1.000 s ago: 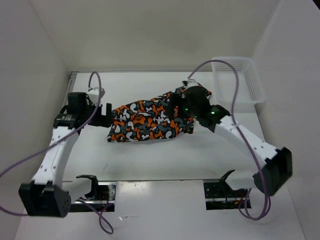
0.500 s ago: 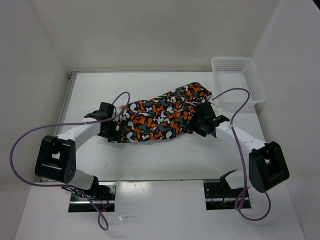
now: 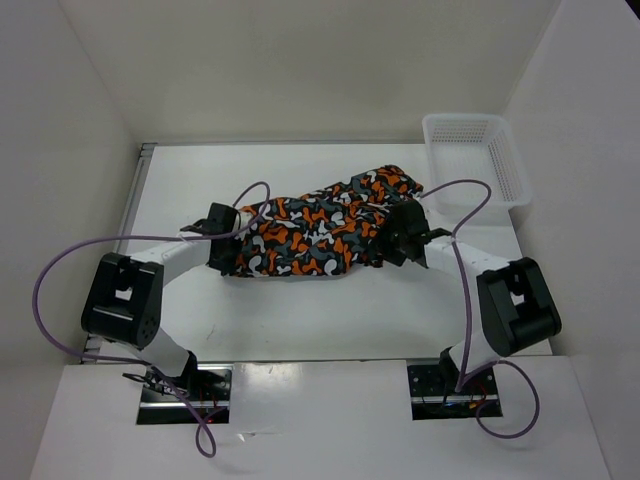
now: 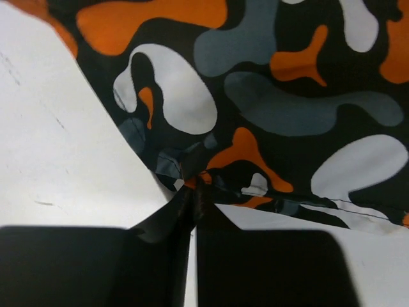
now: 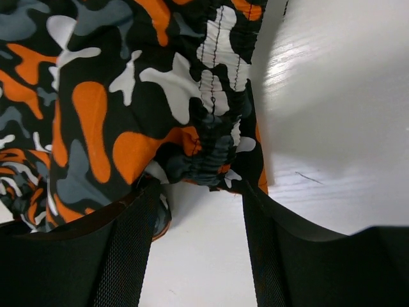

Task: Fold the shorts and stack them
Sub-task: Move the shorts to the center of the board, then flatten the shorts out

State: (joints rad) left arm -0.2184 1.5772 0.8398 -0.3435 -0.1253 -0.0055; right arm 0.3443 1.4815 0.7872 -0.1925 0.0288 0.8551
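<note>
Shorts (image 3: 310,232) lie at mid-surface (image 3: 300,320), stretched left to right. Their right end sits farther back than the left.

Left hand (image 3: 230,243) is at the left end of the shorts. In the left wrist view its fingers are together on a small pinch of the fabric edge (image 4: 193,192), which is drawn into a point between them. The rest of the cloth fans out beyond.

Right hand (image 3: 392,240) is at the right end, by the gathered waistband (image 5: 217,153). In the right wrist view its fingers (image 5: 128,249) stand apart with the puckered band at their tips. I cannot tell whether they press it or only frame it.

Around the shorts:
- A white mesh basket (image 3: 472,165) stands at the back right, near the right end of the shorts but not touching them.
- The right arm's purple cable (image 3: 462,250) arcs up across the basket's near wall.
- The left arm's purple cable (image 3: 60,270) loops over the left end of the shorts.

Both forearms lie low along the surface, flanking the cloth.
</note>
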